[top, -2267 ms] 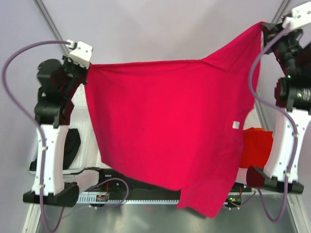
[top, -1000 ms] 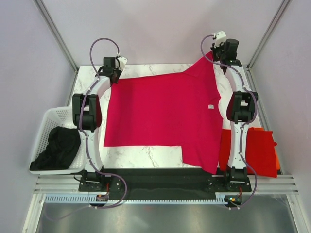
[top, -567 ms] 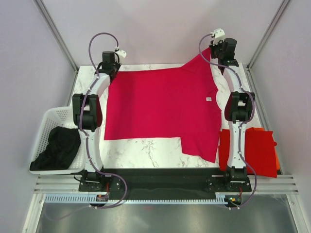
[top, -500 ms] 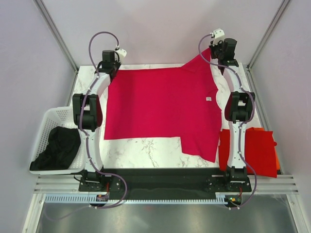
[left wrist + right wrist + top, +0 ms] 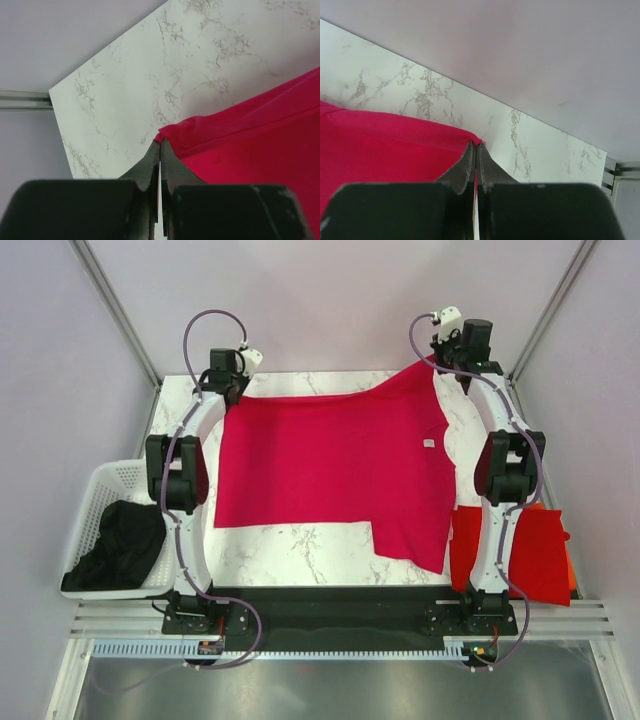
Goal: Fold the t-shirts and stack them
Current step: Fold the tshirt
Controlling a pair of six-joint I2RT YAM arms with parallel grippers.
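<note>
Your crimson-pink t-shirt (image 5: 330, 465) lay partly on the marble surface (image 5: 300, 552), its far edge held up, beside the red and orange t-shirts (image 5: 540, 550) at the near right. Your left end effector (image 5: 159, 150) pinched its far left corner and your right end effector (image 5: 475, 148) pinched its far right corner

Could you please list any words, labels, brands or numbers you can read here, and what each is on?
None can be read. The small white tag on the crimson-pink t-shirt is too small to make out; the wrist views show no lettering.
</note>
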